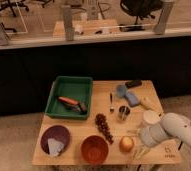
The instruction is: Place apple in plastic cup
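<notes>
A wooden table (101, 90) seen from above, with a dark counter behind it.

- **Far left, about 10 o'clock on the table:** a green tray (73, 78) holds an orange and dark object (68, 102) that is too blurred to name.
- **About 8 o'clock:** a dark purple plate (59, 132) has a white scrap (54, 146) lying on it.
- **About 6 o'clock, just right of the plate:** a red-orange bowl (94, 150).
- **Centre of the table:** a bunch of dark grapes (104, 128) lies just above the bowl.
- **Right of the grapes, at their 1 o'clock:** a small metal cup (124, 111) stands upright.
- **Beyond the metal cup, at its 12 o'clock:** blue objects (126, 94).
- **About 5 o'clock, near the front edge:** the apple (126, 144) sits on the wood, just right of the bowl.
- **At the apple's 1 o'clock:** the plastic cup (150, 118) stands upright, near the apple but apart from it.

The white robot arm (176, 131) reaches in from the right edge, at 4 o'clock. Its gripper (140, 144) is low over the table, just beside the apple at the apple's 3 o'clock and below the plastic cup. The gripper is wide open, and it does not have hold of the apple.
</notes>
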### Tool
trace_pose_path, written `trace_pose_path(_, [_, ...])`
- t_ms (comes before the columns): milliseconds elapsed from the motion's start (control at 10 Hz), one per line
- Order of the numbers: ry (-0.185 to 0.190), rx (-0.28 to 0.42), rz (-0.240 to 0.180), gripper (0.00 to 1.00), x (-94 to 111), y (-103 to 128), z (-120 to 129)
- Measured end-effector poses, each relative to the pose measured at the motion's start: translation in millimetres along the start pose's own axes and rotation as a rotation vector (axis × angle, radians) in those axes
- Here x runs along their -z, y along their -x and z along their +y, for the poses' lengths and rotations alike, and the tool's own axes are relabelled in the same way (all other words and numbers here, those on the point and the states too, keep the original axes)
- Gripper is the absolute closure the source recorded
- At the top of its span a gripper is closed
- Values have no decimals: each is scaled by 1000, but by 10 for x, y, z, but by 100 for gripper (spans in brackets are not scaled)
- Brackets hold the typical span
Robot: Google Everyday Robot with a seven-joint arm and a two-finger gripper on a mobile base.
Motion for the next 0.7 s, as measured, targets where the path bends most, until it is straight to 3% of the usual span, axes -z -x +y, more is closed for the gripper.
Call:
trace_pose_path(400, [22, 6, -159, 20, -195, 60, -8])
trace_pose_path(700, [34, 14, -221, 21, -318, 113, -36])
